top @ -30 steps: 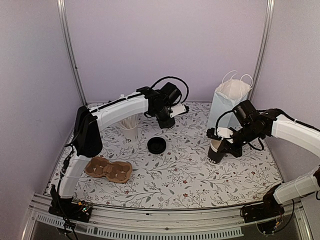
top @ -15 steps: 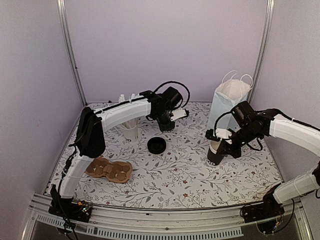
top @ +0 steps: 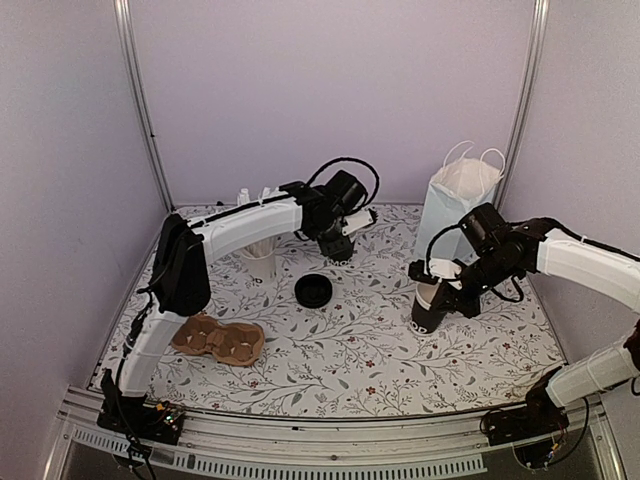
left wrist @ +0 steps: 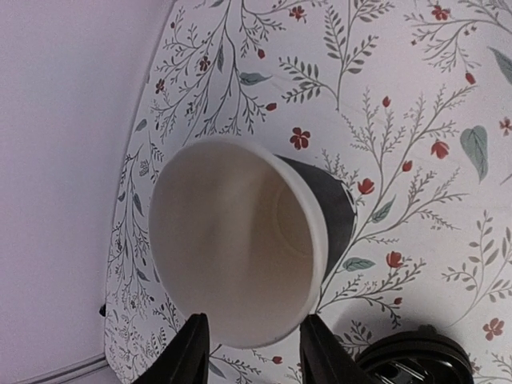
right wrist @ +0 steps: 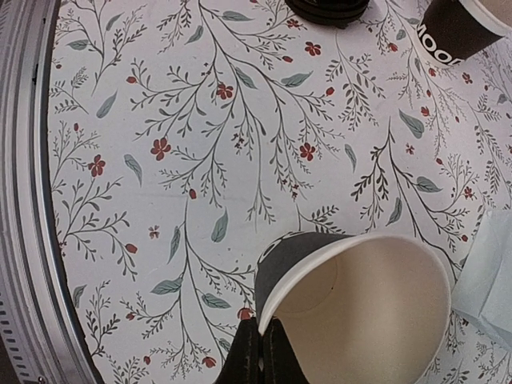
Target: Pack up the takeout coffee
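Two small black paper cups with cream insides. One cup (left wrist: 240, 240) stands at the back middle of the table, and the top view shows it (top: 336, 254) mostly hidden under my left gripper (top: 340, 240). The left gripper (left wrist: 252, 346) is open, with its fingers (left wrist: 190, 356) on either side of the cup's near rim. My right gripper (right wrist: 262, 334) is shut on the rim of the second cup (right wrist: 360, 312), which is tilted, in front of the pale blue bag (top: 455, 205). The top view shows this cup (top: 428, 312) too.
A flat black lid (top: 313, 290) lies mid-table. A white cup of straws (top: 260, 262) stands at the back left. A brown cardboard cup carrier (top: 217, 338) lies front left. The bag's edge (right wrist: 490, 280) is right beside the held cup.
My right gripper has moved the held cup slightly left and towards the front. My left wrist has shifted a little right over the back cup.
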